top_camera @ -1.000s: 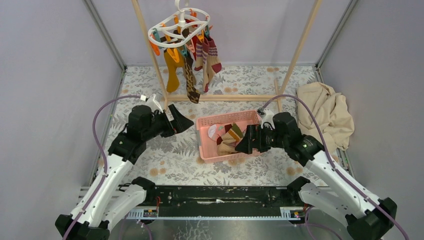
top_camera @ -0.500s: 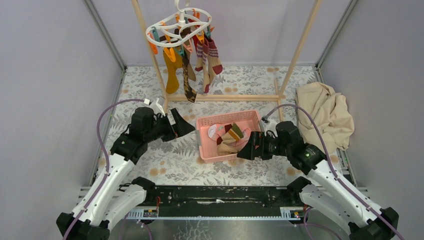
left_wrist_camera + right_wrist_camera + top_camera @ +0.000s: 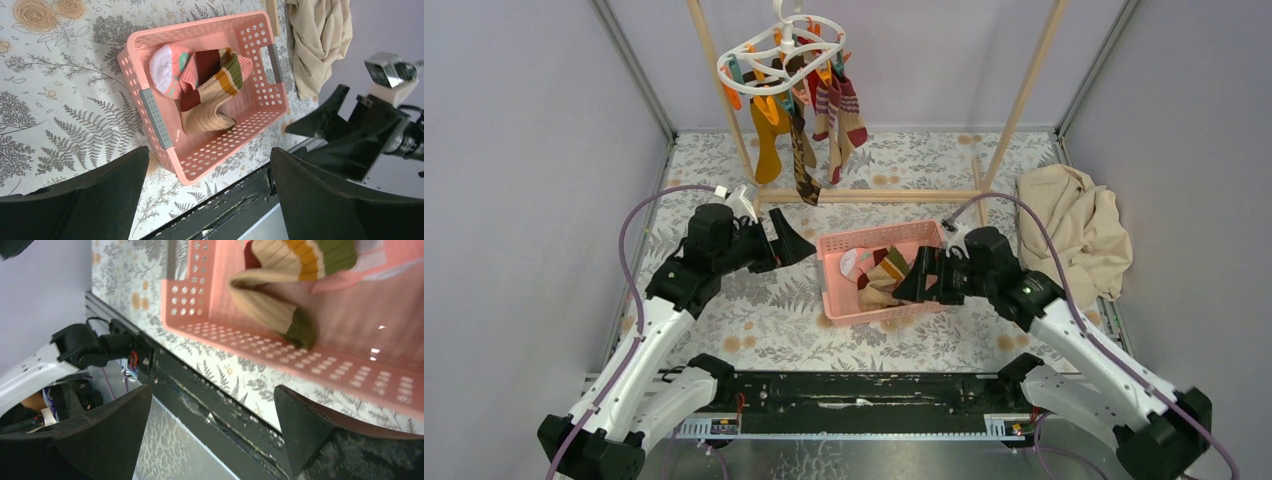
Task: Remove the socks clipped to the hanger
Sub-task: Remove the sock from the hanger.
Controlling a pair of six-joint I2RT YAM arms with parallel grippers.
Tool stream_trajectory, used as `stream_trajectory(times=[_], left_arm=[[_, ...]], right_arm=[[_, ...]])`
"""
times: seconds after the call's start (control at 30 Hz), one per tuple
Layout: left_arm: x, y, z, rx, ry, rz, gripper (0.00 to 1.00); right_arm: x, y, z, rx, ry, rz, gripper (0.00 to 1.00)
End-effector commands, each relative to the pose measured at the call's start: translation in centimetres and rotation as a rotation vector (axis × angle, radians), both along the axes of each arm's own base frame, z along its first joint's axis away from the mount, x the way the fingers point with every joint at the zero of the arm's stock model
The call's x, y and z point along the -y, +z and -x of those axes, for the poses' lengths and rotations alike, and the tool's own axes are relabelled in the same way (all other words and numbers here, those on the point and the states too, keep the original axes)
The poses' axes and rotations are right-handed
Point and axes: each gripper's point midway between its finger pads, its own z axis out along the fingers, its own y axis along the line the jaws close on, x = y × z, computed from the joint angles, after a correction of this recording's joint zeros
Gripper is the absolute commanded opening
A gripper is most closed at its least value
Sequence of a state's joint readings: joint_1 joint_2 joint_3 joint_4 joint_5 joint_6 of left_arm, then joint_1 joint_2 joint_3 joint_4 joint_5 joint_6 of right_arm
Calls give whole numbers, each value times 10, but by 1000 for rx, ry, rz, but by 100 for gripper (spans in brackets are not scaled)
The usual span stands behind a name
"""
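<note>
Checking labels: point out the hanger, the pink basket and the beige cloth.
hanger [image 3: 786, 45], top external view, central hub of the white frame.
pink basket [image 3: 225, 150], left wrist view, perforated near wall.
beige cloth [image 3: 1074, 225], top external view, middle of the crumpled fabric.

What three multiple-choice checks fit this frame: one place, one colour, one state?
1. Where does the pink basket sit?
A) on a shelf
B) on the table
C) on a chair
2. What colour is the hanger frame?
A) black
B) green
C) white
3. How is the left claw?
A) open, empty
B) shut, empty
C) shut on something

Answers:
1. B, it rests on the floral tabletop.
2. C, the oval ring is white plastic.
3. A, its jaws stand wide with nothing between them.
</note>
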State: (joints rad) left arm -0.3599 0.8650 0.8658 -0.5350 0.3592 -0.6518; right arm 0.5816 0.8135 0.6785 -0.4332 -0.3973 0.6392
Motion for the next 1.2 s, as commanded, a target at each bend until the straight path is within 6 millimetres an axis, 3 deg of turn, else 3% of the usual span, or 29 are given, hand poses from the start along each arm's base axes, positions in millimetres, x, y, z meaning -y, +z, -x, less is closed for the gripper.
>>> stream_trajectory(times=[0.0,0.1,0.23,0.33,0.6,0.83,1.17], left_arm=[[1,3,-4,80,-37,-30,99],[0,1,-4,92,-45,-46,99],[-1,-3,-5,100,-59,-70,99],[-3,-8,-7,97,-57,-88,99],[-1,-15,-6,78,-68,-86,99],[-4,-9,-3,80,-59,-96,99],[-14,-12,1,82,0,-104,99]], right_arm=[[-18,13,-49,89,-44,15,100],[-30,24,-83,166,-61,27,94],[-53,44,-128,279,-61,12,79],[-71,61,-163,391,-88,-44,75],[-120,77,-228,558,-71,-163,64],[-148,78,-254,603,-6,-206,70],[-162,89,-246,668,82,-271,68]])
